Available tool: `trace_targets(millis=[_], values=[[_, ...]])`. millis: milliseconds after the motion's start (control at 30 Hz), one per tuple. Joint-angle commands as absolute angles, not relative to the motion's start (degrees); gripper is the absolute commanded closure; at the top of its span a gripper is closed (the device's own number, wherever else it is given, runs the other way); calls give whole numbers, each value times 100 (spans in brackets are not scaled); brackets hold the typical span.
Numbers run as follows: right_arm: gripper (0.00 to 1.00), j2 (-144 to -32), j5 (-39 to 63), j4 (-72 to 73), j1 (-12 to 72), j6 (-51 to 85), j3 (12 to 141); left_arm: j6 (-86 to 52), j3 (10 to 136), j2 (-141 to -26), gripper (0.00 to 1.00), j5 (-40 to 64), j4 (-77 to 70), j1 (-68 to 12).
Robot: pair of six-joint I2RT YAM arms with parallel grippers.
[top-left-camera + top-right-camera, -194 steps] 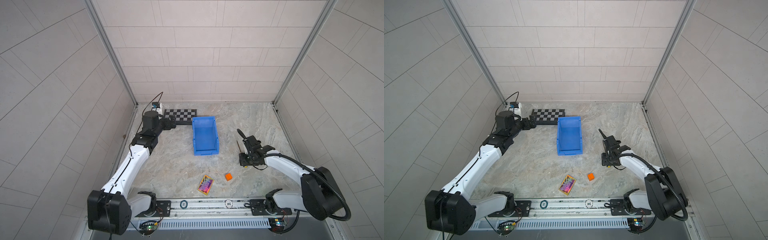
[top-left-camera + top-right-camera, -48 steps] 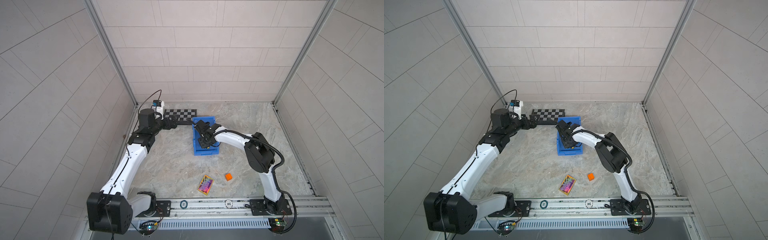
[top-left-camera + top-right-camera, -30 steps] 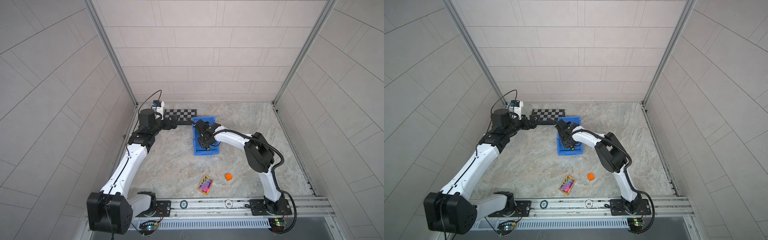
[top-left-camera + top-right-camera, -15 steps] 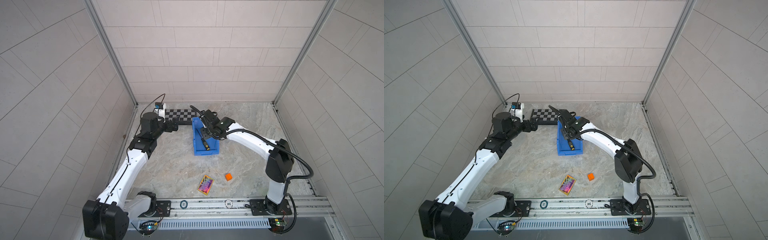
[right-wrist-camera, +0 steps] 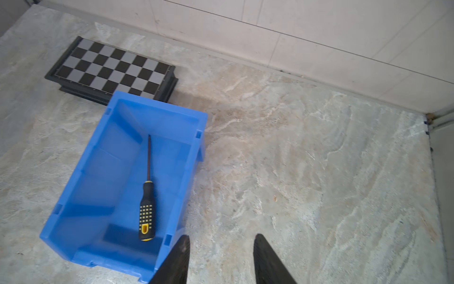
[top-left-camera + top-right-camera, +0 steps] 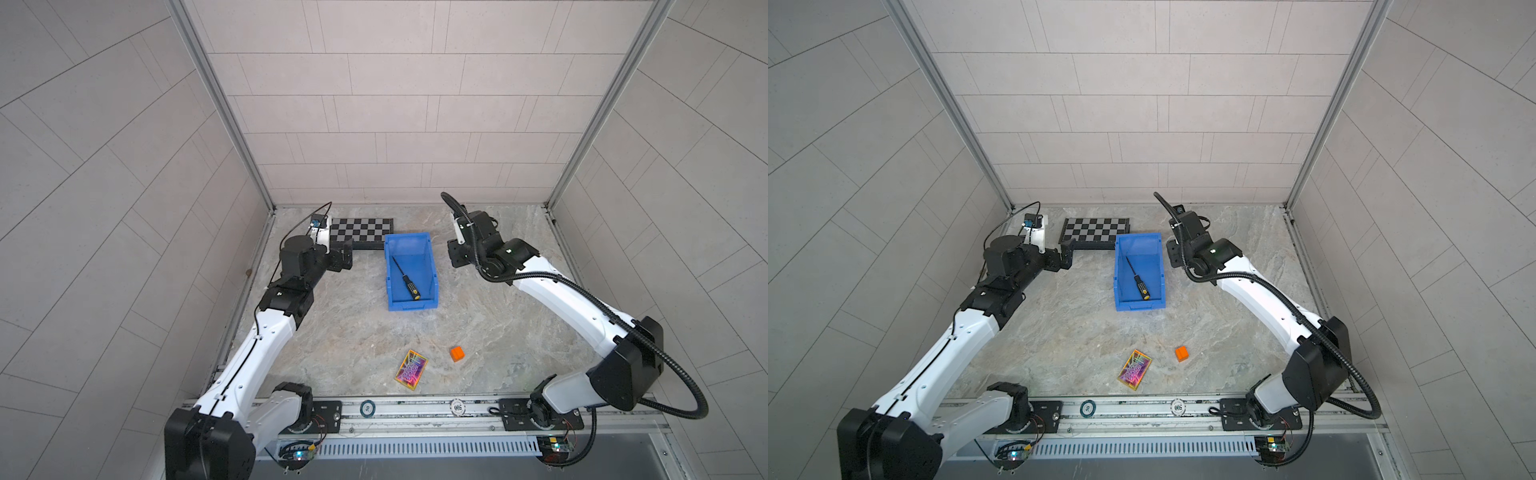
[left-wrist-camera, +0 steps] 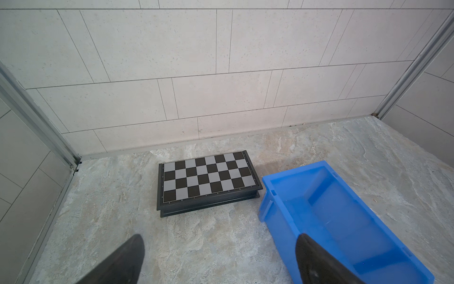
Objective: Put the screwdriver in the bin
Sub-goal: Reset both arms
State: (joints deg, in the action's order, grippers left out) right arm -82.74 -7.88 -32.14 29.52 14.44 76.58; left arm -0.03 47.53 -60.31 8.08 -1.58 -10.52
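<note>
On the marble desk [image 6: 498,324], centre rear:

- Bin [image 6: 387,276], bright blue, rectangular, lower lip facing the front rail. Its back left corner stands just beside the chessboard; whether they touch cannot be told.
- Screwdriver [image 6: 406,279], one, lying flat on the bin floor in both top views [image 6: 1137,279]. It lies slantwise, with the thin dark shaft pointing to the back left corner and the yellow end cap close to the front lip. In the right wrist view [image 5: 147,196] the black handle shows its pale dots. Nothing touches it.
- Right fingers [image 5: 178,265], spread apart with only desk between them. They hang outside the bin, by its right wall.
- Left fingers [image 7: 122,263], spread wide and empty, over bare desk to the left of the bin and in front of the chessboard.
- Chessboard [image 6: 361,232], black and grey, folded flat near the back wall.
- Orange cube [image 6: 456,353] and iridescent card [image 6: 411,370], near each other toward the front rail, well apart from the bin.
</note>
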Motion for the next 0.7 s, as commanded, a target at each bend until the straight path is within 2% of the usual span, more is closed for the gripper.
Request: trace_targets(millis=[0, 233, 367, 467, 667], values=[[53, -7746, -611, -3011, 2609, 1379, 7392, 158, 4654, -5952, 0, 784, -420, -1072], [51, -6867, -429, -3120, 1781, 1242, 6833, 79, 4682, -5968, 1, 800, -533, -1028], [44, -6492, -312, -3189, 1408, 1191, 6610, -188, 4636, -5922, 0, 727, -798, -937], [37, -6333, -239, -3186, 1143, 1247, 6454, -632, 4151, -5777, 1, 294, -1599, -914], [32, -5986, -467, -3249, 998, 1230, 6182, -766, 3294, -5535, 1, -882, -2211, -906]])
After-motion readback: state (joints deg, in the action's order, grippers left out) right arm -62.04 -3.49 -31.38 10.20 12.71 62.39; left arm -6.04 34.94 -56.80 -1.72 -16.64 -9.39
